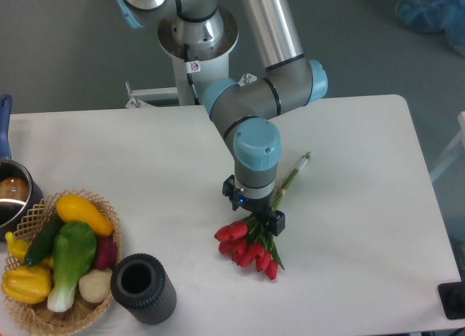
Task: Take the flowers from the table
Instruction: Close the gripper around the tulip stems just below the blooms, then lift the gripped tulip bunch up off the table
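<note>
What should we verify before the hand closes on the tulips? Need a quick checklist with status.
1. Flowers lying flat on the table: ok.
2. Hand above the bunch, near where leaves meet stems: ok.
3. Jaws open and straddling the stems: ok.
4. Stem end free, nothing lying on it: ok.
5. Black cylinder and basket well clear of the hand: ok.
6. Hand low enough to grip: cannot tell from this view.
</note>
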`<state>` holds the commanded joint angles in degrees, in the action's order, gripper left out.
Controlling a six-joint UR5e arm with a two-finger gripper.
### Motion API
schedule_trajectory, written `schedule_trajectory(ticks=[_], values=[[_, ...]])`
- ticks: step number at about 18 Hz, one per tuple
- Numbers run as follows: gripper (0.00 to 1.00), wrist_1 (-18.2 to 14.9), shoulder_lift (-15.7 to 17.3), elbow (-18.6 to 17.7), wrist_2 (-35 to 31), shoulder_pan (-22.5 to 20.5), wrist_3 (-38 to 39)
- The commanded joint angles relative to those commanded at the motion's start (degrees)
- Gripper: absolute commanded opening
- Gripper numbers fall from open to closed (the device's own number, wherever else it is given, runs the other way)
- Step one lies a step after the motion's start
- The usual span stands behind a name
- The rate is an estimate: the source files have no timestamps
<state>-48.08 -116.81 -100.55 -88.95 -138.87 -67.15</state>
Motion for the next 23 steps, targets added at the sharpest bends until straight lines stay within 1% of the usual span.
schedule_trajectory(ticks=[2,3,4,16,20,23], values=[[0.27,-0.1,0.1,-0.1,0.1,-0.1,-0.1],[0.14,-0.1,0.1,-0.1,0.1,-0.1,-0.2],[0.1,-0.1,0.3,-0.1,0.1,-0.1,-0.2],[0.1,-0.2,0.9,0.2,0.1,-0.4,0.0],[0.1,-1.1,3.2,0.2,-0.3,-2.0,1.5],[0.1,-1.1,3.4,0.6,-0.2,-2.2,1.8]])
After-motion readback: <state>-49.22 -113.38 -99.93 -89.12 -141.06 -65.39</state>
